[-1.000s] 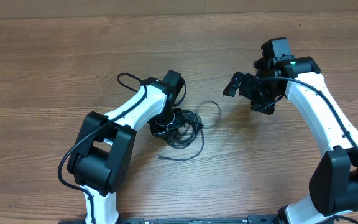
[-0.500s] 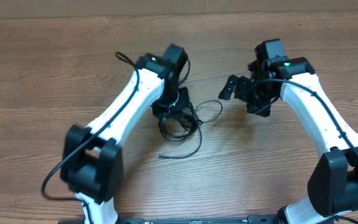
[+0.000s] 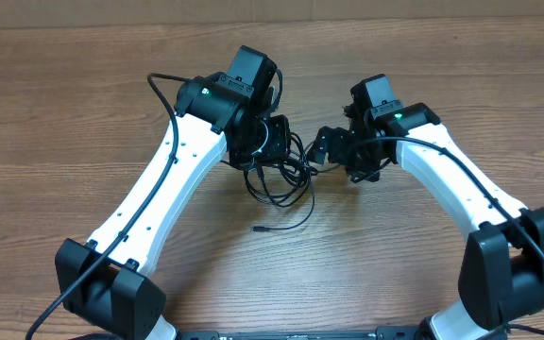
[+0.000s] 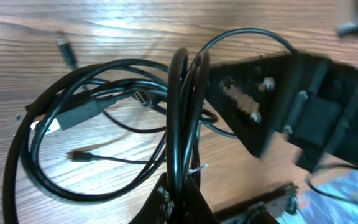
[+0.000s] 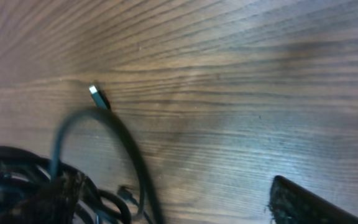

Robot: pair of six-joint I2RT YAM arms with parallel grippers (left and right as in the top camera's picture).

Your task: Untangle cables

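The cables (image 3: 283, 178) are a bundle of thin black loops in the middle of the table, partly lifted. My left gripper (image 3: 270, 151) is shut on several strands at the bundle's top. In the left wrist view the strands (image 4: 182, 112) run up out of the closed jaws (image 4: 182, 196), and loose loops (image 4: 73, 143) hang over the wood. My right gripper (image 3: 334, 149) is open just right of the bundle. In the right wrist view one cable loop (image 5: 126, 146) arches between its spread fingers (image 5: 179, 208). A plug tip (image 5: 97, 94) lies beyond the loop.
One loose strand ends in a small plug (image 3: 256, 229) on the wooden table (image 3: 64, 113), nearer the front than the bundle. The right gripper's dark body (image 4: 291, 106) fills the right side of the left wrist view. The arms' own thicker black cables (image 3: 163, 85) run along the arms.
My left gripper has moved toward the far side and right, carrying the bundle with it. My right gripper has moved left, close up to the bundle.
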